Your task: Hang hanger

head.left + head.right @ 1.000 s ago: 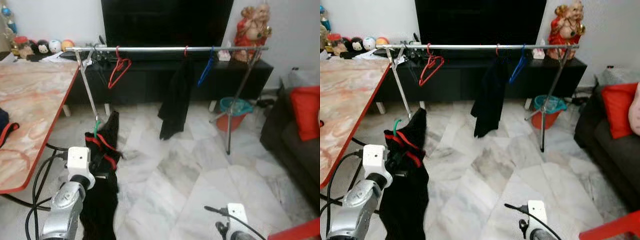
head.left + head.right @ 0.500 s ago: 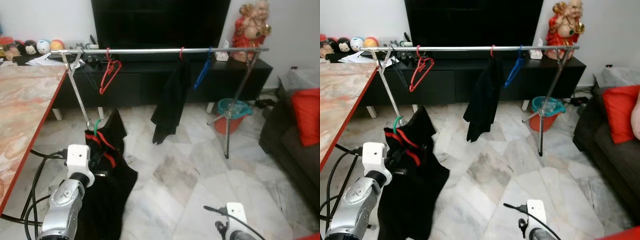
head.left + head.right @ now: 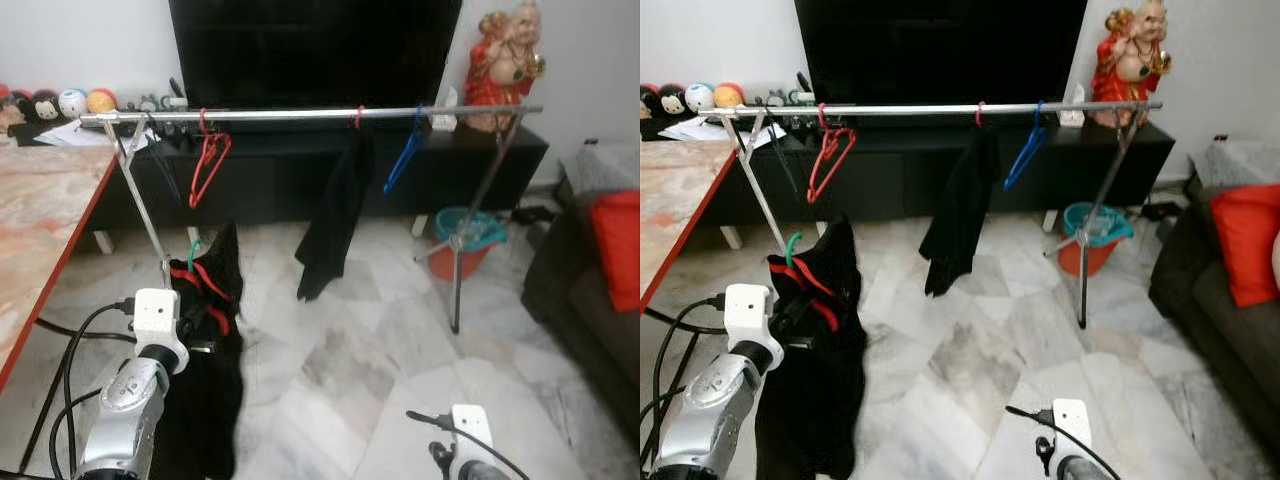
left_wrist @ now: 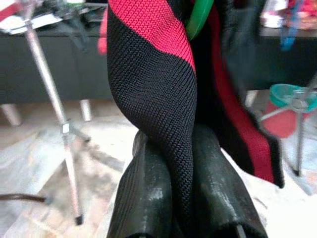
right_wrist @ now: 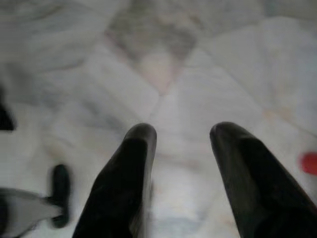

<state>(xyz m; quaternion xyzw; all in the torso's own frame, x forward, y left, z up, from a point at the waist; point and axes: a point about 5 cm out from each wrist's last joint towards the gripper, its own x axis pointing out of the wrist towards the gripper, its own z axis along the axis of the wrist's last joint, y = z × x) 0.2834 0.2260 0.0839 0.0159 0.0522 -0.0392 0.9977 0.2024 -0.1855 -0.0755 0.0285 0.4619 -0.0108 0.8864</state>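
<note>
My left gripper (image 3: pixel 198 318) is shut on a black garment with red stripes (image 3: pixel 210 390) that hangs on a green hanger (image 3: pixel 193 254). In the left wrist view the cloth (image 4: pixel 158 94) is pinched between the two black fingers (image 4: pixel 218 183), and the green hanger (image 4: pixel 198 17) shows at the top. The garment hangs low at the left, in front of the silver clothes rail (image 3: pixel 310 114). On the rail hang a red hanger (image 3: pixel 207 160), a black garment (image 3: pixel 330 215) and a blue hanger (image 3: pixel 402 160). My right gripper (image 5: pixel 181 144) hangs open over the marble floor.
A marble table with a red edge (image 3: pixel 60 225) stands at the left. Behind the rail are a black TV cabinet (image 3: pixel 300 170) and a red statue (image 3: pixel 505 60). An orange bucket (image 3: pixel 462 235) sits by the rail's right leg. A dark sofa with a red cushion (image 3: pixel 615 240) is at the right.
The camera has swung to the right: the table takes up less of the left side and the rail sits more centred. The held garment swayed and now hangs narrower. My left gripper keeps its hold.
</note>
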